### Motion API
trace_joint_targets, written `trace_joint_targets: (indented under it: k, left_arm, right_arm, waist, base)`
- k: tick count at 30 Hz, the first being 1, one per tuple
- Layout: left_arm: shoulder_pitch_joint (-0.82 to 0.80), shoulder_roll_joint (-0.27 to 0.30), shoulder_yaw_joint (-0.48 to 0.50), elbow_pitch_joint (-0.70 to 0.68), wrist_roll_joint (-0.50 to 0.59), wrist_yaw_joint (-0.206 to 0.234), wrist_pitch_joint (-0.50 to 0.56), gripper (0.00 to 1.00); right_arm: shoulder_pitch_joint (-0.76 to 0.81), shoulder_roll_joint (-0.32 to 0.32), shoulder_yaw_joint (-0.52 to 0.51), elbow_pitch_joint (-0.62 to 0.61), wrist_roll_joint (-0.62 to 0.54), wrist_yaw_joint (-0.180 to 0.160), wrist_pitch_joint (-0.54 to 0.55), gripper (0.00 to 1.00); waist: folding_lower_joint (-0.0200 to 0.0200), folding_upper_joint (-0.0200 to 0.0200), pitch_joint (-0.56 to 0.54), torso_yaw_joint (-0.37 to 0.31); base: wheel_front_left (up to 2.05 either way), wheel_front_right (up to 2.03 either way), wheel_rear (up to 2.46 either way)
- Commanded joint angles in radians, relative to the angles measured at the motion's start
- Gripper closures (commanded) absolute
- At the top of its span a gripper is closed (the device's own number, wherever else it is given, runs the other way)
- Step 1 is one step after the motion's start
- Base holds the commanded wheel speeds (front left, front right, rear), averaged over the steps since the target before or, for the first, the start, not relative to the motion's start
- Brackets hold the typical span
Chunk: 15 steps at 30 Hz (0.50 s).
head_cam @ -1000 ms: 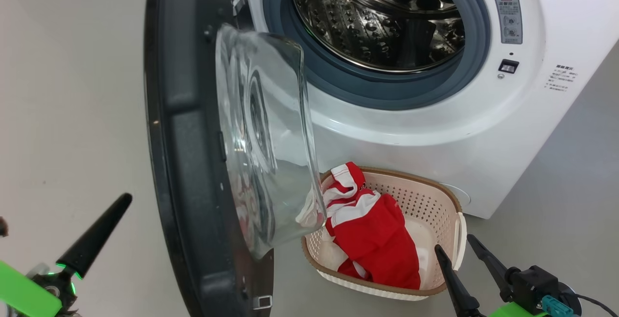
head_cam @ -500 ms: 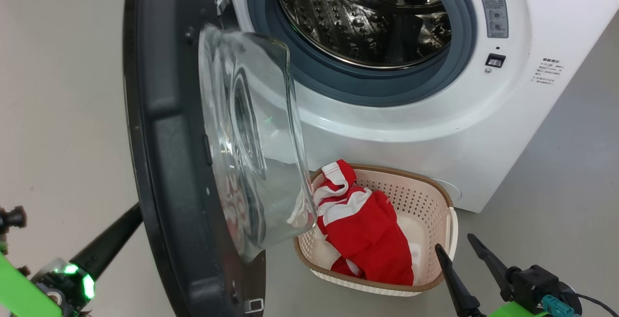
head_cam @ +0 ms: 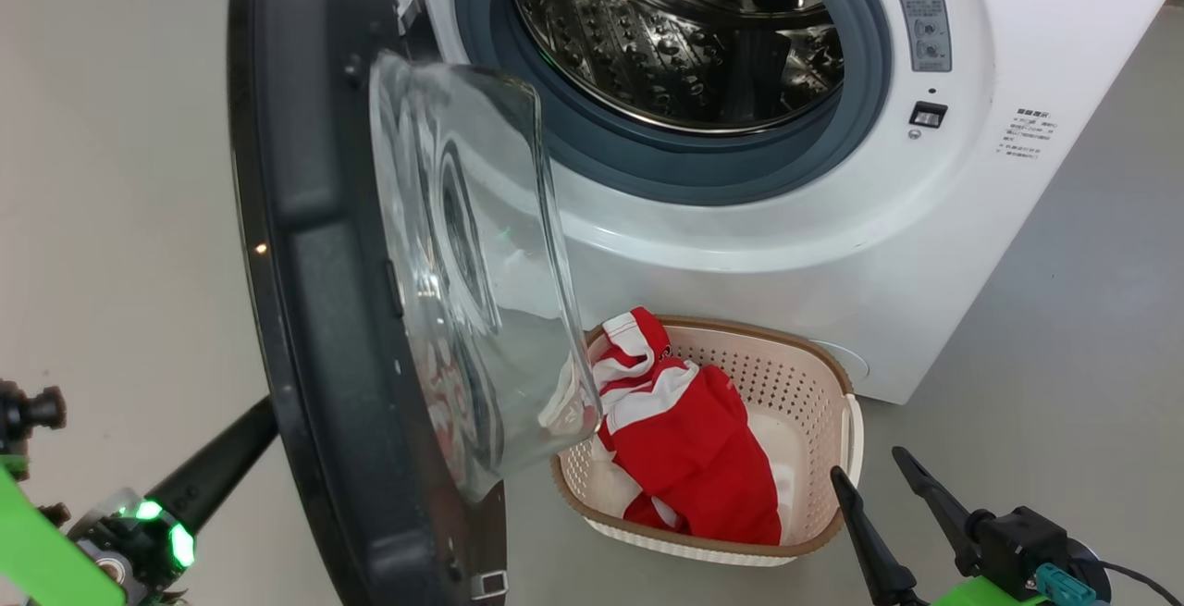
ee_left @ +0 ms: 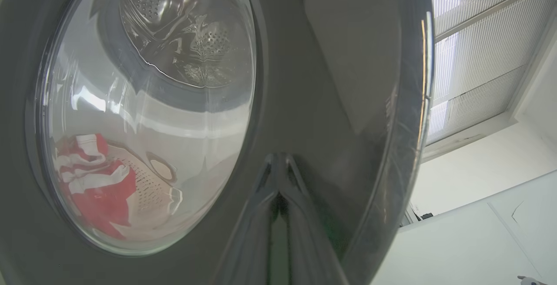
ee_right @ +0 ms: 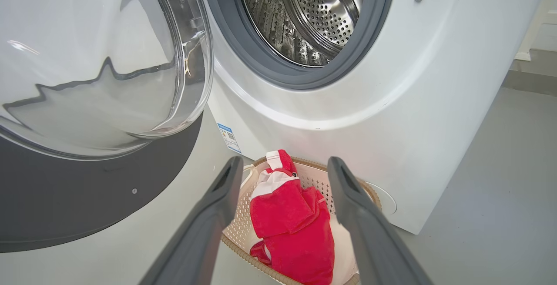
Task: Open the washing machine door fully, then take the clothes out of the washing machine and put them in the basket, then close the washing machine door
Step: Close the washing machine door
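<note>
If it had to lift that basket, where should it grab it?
Probably the white side handle on the basket, coming from the robot's right, near the open right gripper. It sticks out from the rim as a thin loop two fingers can pinch.

You see the door (head_cam: 314, 310) standing open at nine o'clock from the washing machine's (head_cam: 786, 245) mouth. Clothes (head_cam: 689, 449) lie in the basket (head_cam: 814, 375) at six. Your closed left gripper (head_cam: 231, 453) reaches behind the door, perhaps touching it. Your right gripper (head_cam: 867, 463) is spread at five.
</note>
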Motion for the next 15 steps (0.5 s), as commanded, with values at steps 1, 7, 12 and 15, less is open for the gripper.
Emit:
trace_joint_targets:
  k: [1, 7, 12, 15]
  left_arm:
    - [-0.062, 0.016, 0.044, -0.034, 0.014, -0.006, 0.015, 1.0]
    - [-0.089, -0.02, 0.022, -0.046, 0.041, -0.006, 0.033, 1.0]
    - [-0.141, -0.069, -0.023, -0.056, 0.086, -0.006, 0.029, 1.0]
    - [-0.184, -0.1, -0.06, -0.052, 0.129, -0.006, 0.012, 1.0]
  right_arm:
    - [-0.034, -0.004, 0.021, -0.022, 0.003, 0.005, -0.006, 0.0]
    - [-0.036, -0.003, 0.02, -0.022, 0.003, 0.005, -0.006, 0.0]
    - [-0.037, -0.001, 0.018, -0.025, 0.002, 0.005, -0.006, 0.0]
    - [-0.04, -0.001, 0.015, -0.03, 0.0, 0.005, -0.006, 0.0]
  waist:
    - [0.0, 0.0, 0.001, -0.003]
    - [0.0, 0.0, 0.003, -0.011]
    - [0.0, 0.0, 0.007, -0.019]
    - [0.0, 0.0, 0.017, -0.023]
  base:
    - [0.0, 0.0, 0.0]
    - [0.0, 0.0, 0.0]
    - [0.0, 0.0, 0.0]
    - [0.0, 0.0, 0.0]
